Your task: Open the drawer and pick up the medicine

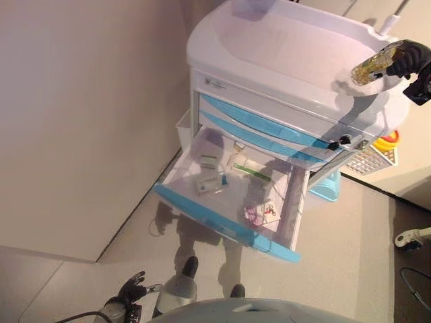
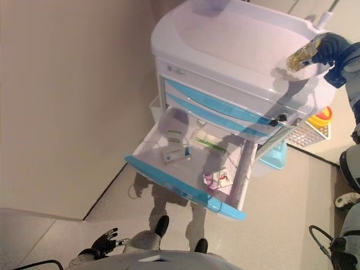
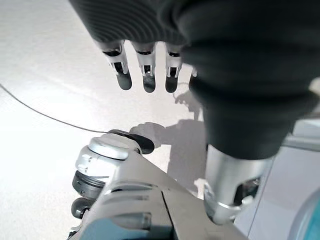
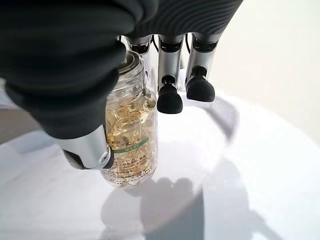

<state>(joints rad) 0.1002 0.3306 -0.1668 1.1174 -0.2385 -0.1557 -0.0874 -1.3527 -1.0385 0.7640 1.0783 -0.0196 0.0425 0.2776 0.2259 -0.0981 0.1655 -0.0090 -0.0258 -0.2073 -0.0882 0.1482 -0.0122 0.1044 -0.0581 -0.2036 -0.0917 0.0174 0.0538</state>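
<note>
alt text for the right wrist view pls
The robot's right hand grips a clear plastic bottle of yellow capsules with thumb and fingers, just above the white cart top, which shows the bottle's shadow.

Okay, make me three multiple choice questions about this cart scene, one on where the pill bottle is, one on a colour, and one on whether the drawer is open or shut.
1. Where is the pill bottle?
A. In the right hand, over the cart top
B. In the drawer
C. On the floor

2. What colour is the front of the open drawer?
A. Red
B. Blue
C. Black

3. What state is the bottom drawer in?
A. Shut
B. Removed
C. Pulled open

Answers: 1 A, the fingers curl round it above the cart top. 2 B, its front edge is light blue. 3 C, it juts out with small packets showing inside.
</note>
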